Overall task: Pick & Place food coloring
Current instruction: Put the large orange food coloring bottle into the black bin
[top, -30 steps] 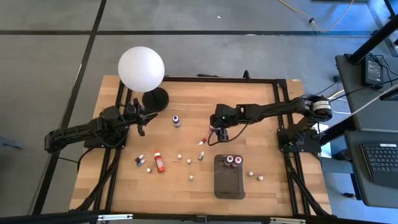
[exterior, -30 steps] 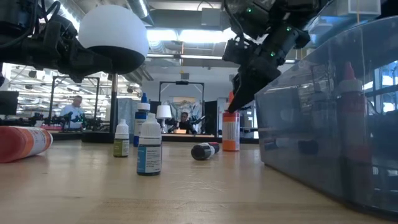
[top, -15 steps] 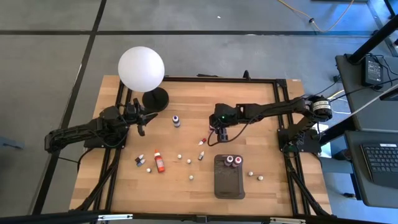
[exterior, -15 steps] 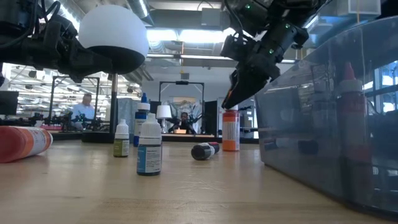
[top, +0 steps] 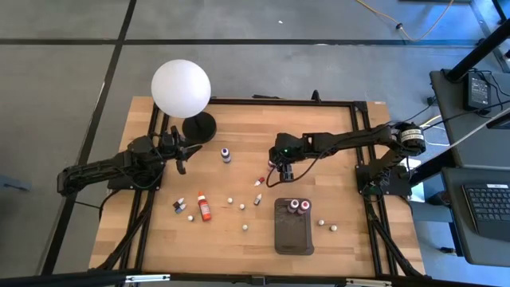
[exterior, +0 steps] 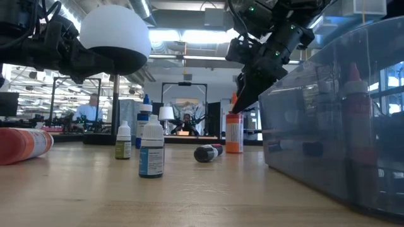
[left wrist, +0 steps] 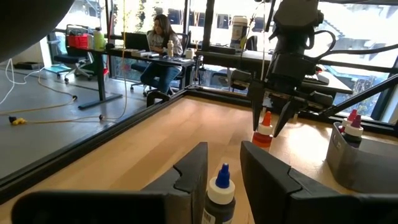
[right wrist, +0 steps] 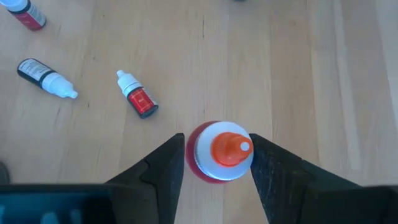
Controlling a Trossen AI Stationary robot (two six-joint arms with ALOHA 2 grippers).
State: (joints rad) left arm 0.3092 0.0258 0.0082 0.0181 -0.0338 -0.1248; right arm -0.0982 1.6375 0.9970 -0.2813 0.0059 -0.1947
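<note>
The food coloring bottles are scattered over the wooden table. An orange bottle (right wrist: 222, 152) with a white shoulder and orange tip stands upright on its base near the table's middle (exterior: 234, 132). My right gripper (right wrist: 216, 143) is right over it and is still closing on it. A blue-capped bottle (top: 226, 154) stands upright ahead of my left gripper (left wrist: 224, 171), which waits level at the left, open by a narrow gap and touching nothing. Two bottles (top: 297, 206) stand in the dark tray (top: 293, 235). My right gripper has the orange bottle's white shoulder (right wrist: 194, 149) between its two fingers, one on either side. The fingers slant down onto it from above. The bottle stands upright with its base (exterior: 234, 150) on the table.
A white globe lamp (top: 182, 88) on a black base stands at the far left. A larger red bottle (top: 204, 207) lies on its side near the front left, with small bottles (top: 179, 206) and loose white caps (top: 242, 206) around. Two little bottles (right wrist: 138, 96) lie close to the orange one.
My right gripper has stayed over the orange bottle, with only a brief shift of its fingers in the low view. The bottle stands upright where it was.
</note>
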